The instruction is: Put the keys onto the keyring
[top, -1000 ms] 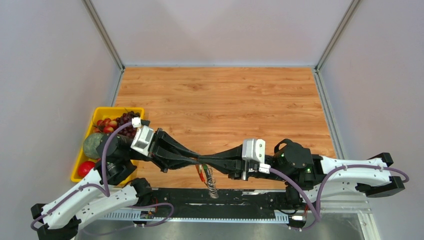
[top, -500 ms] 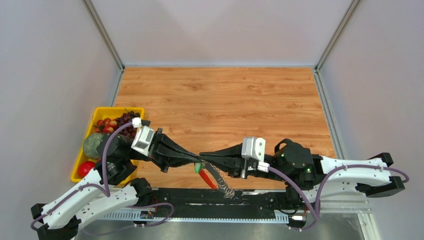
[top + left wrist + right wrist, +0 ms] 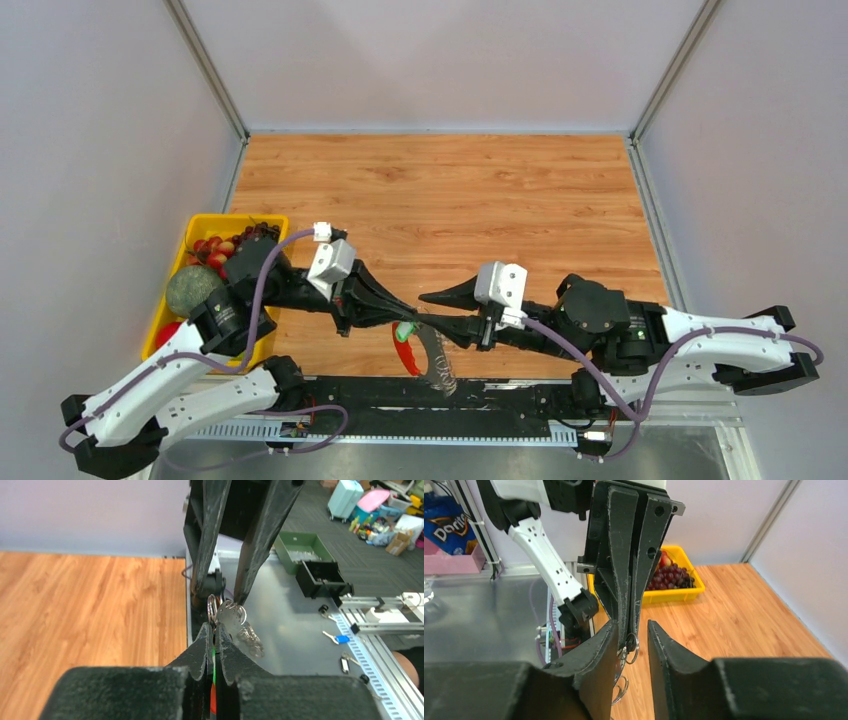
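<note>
Both grippers have changed stance in the last second. The left wrist has dipped and turned a little near the yellow bin (image 3: pixel 232 218), and the right gripper (image 3: pixel 428 312), which was closed nose-to-nose against the other, now has its fingers spread wide on either side of the meeting point. The left gripper (image 3: pixel 214 627) has its fingers pressed tight together, pinching the green-headed key (image 3: pixel 403 330), well to the right of the bin and nearer the arm bases than it. The keyring (image 3: pixel 408 355) hangs just below that pinch, with its red loop and silvery fan dangling toward the table edge.

My reading is that the right side has let go, so the bundle's weight now rests on the left grip alone. Whether the key is actually threaded onto the ring I cannot tell; the wrist views show only a small split ring right at the fingertips.

As for the bin, it holds dark grapes (image 3: pixel 669 575), small red fruit (image 3: pixel 205 247), a round green one (image 3: pixel 190 290) and something red in its near corner, partly hidden by the left arm.
</note>
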Controlling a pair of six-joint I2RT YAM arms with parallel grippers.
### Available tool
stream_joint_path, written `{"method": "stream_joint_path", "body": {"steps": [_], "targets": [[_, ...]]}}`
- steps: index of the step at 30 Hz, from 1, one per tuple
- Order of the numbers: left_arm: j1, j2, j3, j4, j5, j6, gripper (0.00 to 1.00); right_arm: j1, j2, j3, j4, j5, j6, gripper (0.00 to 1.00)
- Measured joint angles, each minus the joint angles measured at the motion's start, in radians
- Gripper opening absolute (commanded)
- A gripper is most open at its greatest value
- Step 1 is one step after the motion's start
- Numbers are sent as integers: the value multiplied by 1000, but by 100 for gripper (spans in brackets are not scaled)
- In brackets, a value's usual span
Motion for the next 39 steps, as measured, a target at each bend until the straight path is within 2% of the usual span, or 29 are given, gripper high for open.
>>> {"method": "stream_joint_path", "body": {"steps": [11, 20, 33, 39], "targets": [[0, 158, 82, -290, 87, 140, 0, 0, 27, 221, -402, 2, 123, 38], [0, 179, 83, -385, 148, 201, 0, -3, 175, 302, -610, -72, 229, 41], [0, 100, 64, -431, 218, 251, 0, -55, 222, 343, -676, -204, 321, 40], [0, 68, 44, -431, 237, 252, 0, -72, 282, 383, -675, -258, 373, 37]]}}
